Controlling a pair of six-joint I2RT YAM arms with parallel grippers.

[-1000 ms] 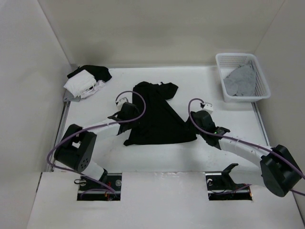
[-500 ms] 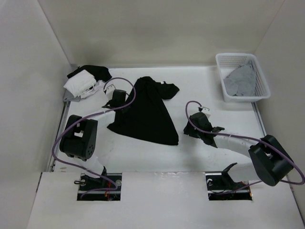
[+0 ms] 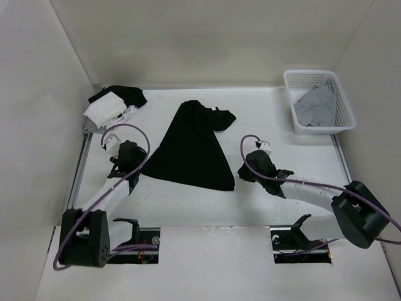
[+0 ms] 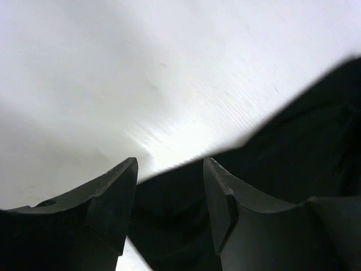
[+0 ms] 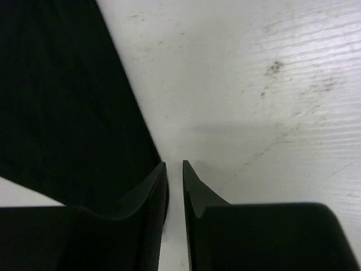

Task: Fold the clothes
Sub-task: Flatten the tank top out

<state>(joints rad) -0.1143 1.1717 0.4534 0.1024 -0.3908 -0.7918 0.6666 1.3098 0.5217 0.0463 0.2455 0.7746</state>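
The clothes, a plain black garment, lie as a flat triangle in the middle of the table, narrow end towards the back. My left gripper sits just off its near-left corner. In the left wrist view that gripper is open, and the black fabric lies on the table under and beyond its fingertips, ungripped. My right gripper is beside the garment's right edge. In its wrist view the right gripper shows only a narrow gap with bare table in it, and the garment lies to its left.
A white basket at the back right holds a light grey garment. A white-and-black pile of clothes sits at the back left corner. White walls close in the table on three sides.
My left gripper carried the garment's corner leftward, let go and drew back towards the near left. The garment now lies flatter. My right gripper shifted slightly left and its jaws narrowed.
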